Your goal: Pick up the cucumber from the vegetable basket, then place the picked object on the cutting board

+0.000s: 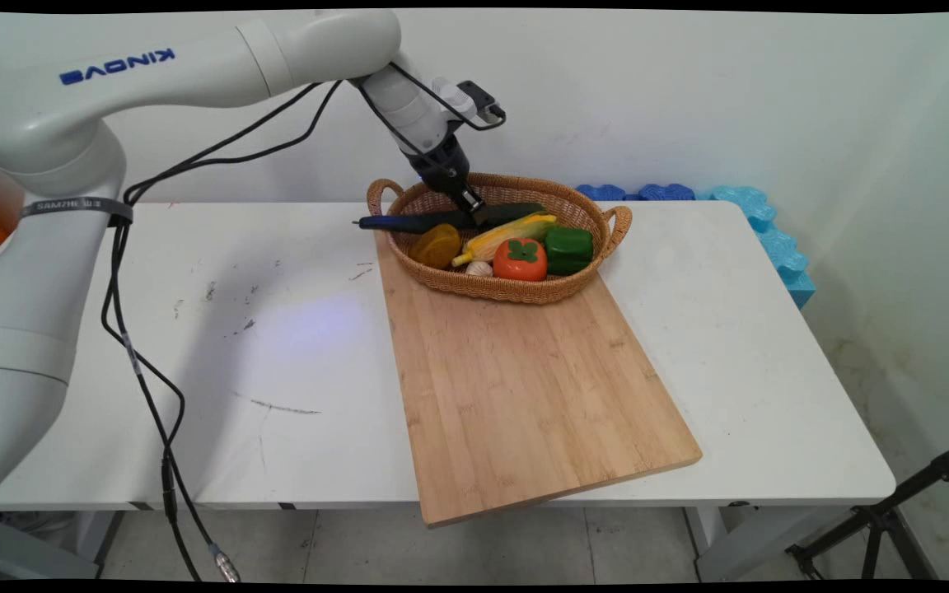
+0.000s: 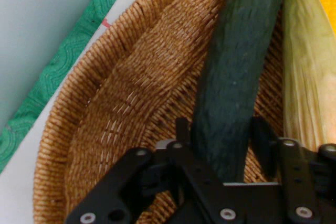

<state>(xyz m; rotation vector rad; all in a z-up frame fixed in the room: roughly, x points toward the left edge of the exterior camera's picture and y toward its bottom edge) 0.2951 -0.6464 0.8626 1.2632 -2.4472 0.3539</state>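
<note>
1. The cutting board [image 1: 524, 387] lies on the surface [image 1: 277, 346], toward its 3 o'clock half.
2. The basket [image 1: 499, 284] sits on the board's 12 o'clock end.
3. In the basket: cucumber [image 2: 236, 77] at 12 o'clock, corn [image 1: 503, 235] before it, persimmon [image 1: 520, 260] at 6 o'clock, pepper [image 1: 568, 249] at 3 o'clock.

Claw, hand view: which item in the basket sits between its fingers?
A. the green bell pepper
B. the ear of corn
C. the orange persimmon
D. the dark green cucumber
D: the claw straddles the dark green cucumber, one finger on each side, with the corn lying beside it in the basket.
</note>
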